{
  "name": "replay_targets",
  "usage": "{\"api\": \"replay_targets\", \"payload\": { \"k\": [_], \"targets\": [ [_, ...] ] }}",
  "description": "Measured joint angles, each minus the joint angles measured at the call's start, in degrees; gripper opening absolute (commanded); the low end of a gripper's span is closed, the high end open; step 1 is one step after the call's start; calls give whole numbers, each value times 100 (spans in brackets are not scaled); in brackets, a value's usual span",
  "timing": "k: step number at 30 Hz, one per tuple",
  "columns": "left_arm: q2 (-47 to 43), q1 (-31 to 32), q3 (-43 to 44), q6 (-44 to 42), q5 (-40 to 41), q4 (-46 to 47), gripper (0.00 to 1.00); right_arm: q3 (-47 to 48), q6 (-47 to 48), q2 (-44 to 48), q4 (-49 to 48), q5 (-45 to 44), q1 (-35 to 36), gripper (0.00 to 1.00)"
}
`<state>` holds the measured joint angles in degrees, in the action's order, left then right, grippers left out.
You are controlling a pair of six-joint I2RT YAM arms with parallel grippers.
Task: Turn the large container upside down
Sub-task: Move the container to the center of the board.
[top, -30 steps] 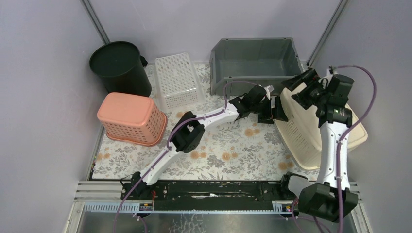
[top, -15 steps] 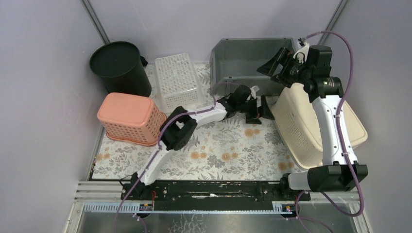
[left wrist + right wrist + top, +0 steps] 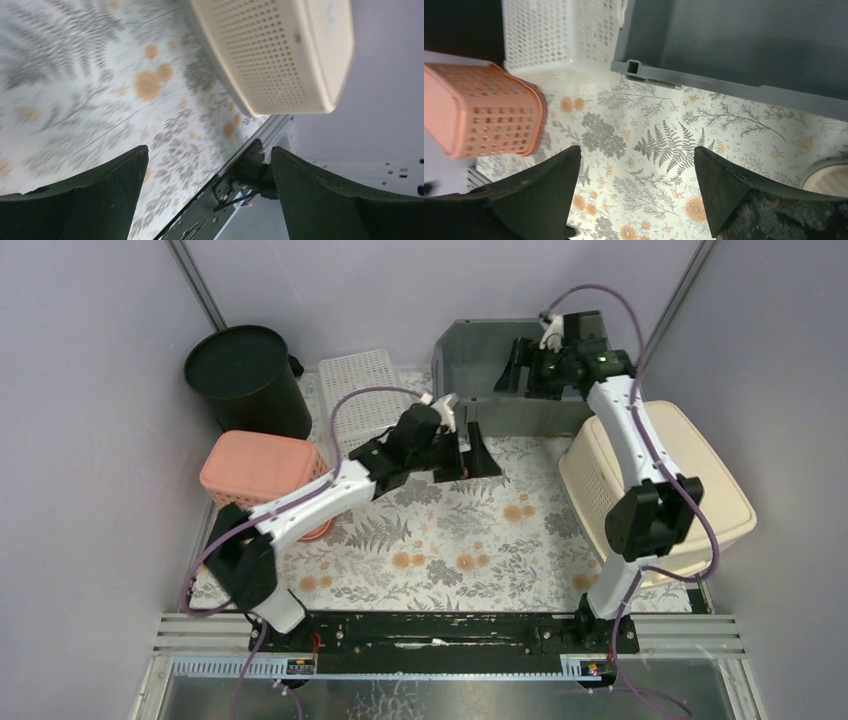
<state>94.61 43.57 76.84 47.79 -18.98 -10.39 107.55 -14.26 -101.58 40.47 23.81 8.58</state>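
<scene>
Large container (image 3: 705, 475) sits at the right edge of the table, by the right wall, and from above it reads as base-up, rim down on the floral cloth (image 3: 450, 540), with neither gripper touching it. Left gripper (image 3: 470, 458): jaws spread wide, nothing between them. Its wrist view shows only cloth and the table's front edge between the fingers (image 3: 100, 195), and the cream container (image 3: 280, 55) lies well beyond them. Right gripper (image 3: 515, 370): jaws also apart and empty, hovering over the front wall of the grey bin (image 3: 520, 418), with its wrist camera looking down at the cloth and the bin's lip (image 3: 744, 90). Change over the last second: both grippers were right up against the container's left side while it stood flat. Now the left arm has swung back to mid-table and the right has moved away toward the back, and the container has stayed flat. Judgement: the flip looks done and this is the retreat — what remains is clearing the arms. Small risk that the rim isn't fully flat on the far side, which can't be seen from here. The pink basket (image 3: 265, 480), white basket (image 3: 365, 400) and black bucket (image 3: 245, 370) stand on the left side, well apart from the container.
</scene>
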Motion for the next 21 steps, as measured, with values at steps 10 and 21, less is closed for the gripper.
{"api": "replay_targets", "payload": {
  "k": [10,21],
  "targets": [
    [-2771,-345,-1513,-76,1207,-1755,100,455,444,-984,-17,-662,529,91],
    [-5191,-345,-2286,522,1947,-3126,100,855,417,-1344,-673,-1047,876,90]
  ]
}}
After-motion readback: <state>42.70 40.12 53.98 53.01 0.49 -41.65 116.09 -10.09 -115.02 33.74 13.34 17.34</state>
